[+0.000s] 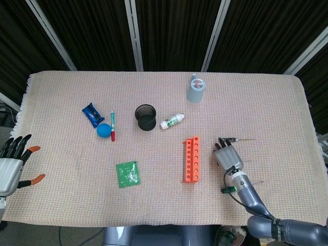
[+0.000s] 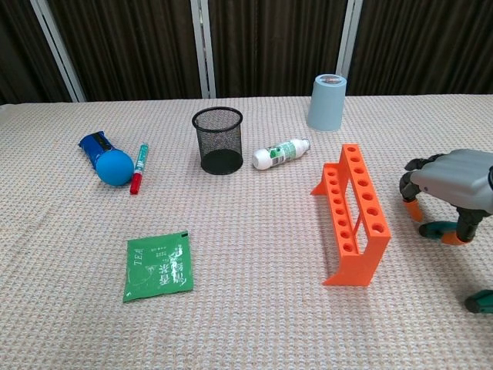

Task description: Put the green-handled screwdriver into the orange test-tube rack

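Note:
The orange test-tube rack (image 1: 191, 159) (image 2: 356, 212) stands at the table's right of centre, its holes facing up. Just right of it my right hand (image 1: 228, 155) (image 2: 454, 181) arches over the table, fingers curled down. The screwdriver (image 1: 237, 139) lies at its fingertips, thin shaft pointing right. In the chest view a green bit of a second screwdriver's handle (image 2: 437, 229) shows under the palm beside the thumb. Whether the fingers actually grip it is hidden. My left hand (image 1: 13, 161) hangs off the table's left edge, fingers spread and holding nothing.
A black mesh cup (image 1: 146, 117) and a lying white bottle (image 1: 172, 121) sit behind the rack. A grey-blue cup (image 1: 196, 88) stands further back. At the left are a blue ball (image 1: 104, 130), a marker (image 1: 112, 126), a blue packet (image 1: 93, 114) and a green tea sachet (image 1: 127, 173).

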Controlling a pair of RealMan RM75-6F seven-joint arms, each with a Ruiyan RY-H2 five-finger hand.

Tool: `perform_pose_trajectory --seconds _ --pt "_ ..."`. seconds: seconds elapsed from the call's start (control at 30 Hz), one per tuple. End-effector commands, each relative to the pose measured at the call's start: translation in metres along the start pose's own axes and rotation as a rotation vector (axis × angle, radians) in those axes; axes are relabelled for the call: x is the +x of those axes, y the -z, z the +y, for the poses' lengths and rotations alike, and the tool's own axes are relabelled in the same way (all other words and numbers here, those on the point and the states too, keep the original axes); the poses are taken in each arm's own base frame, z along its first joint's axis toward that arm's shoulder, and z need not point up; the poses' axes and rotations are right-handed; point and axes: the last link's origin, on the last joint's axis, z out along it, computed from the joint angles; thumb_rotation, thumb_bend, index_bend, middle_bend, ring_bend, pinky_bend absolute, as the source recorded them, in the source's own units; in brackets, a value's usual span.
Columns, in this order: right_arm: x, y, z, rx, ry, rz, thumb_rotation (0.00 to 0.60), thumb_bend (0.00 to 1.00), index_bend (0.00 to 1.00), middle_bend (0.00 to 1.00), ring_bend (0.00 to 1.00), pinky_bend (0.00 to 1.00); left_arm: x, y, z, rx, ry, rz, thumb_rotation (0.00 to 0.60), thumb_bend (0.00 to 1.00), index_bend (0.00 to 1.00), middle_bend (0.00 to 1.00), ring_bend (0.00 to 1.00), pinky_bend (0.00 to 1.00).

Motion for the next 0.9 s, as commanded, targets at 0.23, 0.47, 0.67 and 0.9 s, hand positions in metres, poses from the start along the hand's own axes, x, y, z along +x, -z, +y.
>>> perform_pose_trajectory --seconds 0.23,0.47,0.67,0.9 --pt "-0.005 -0.008 0.003 -0.014 -0.002 -0.022 0.600 0.20 0.45 0.18 0.00 0.11 -0.001 -0.002 0.000 0.001 -0.002 -0.003 0.493 0.01 0.25 0.01 0.00 0.00" --pt "-0.004 -0.011 0.004 -0.023 -0.003 -0.027 0.600 0.20 0.47 0.19 0.00 0.11 -0.002 -0.002 0.000 0.002 -0.002 -0.006 0.493 0.01 0.25 0.01 0.00 0.00" --pt "-0.007 -0.013 0.005 -0.027 0.007 -0.037 0.600 0.20 0.49 0.19 0.00 0.11 -0.002 -0.003 0.000 0.001 -0.004 -0.007 0.492 0.01 0.25 0.01 0.00 0.00" --pt "-0.006 -0.014 0.008 -0.031 0.011 -0.037 0.600 0.20 0.51 0.21 0.00 0.11 -0.002 -0.003 0.001 -0.001 -0.003 -0.009 0.493 0.01 0.25 0.01 0.00 0.00"
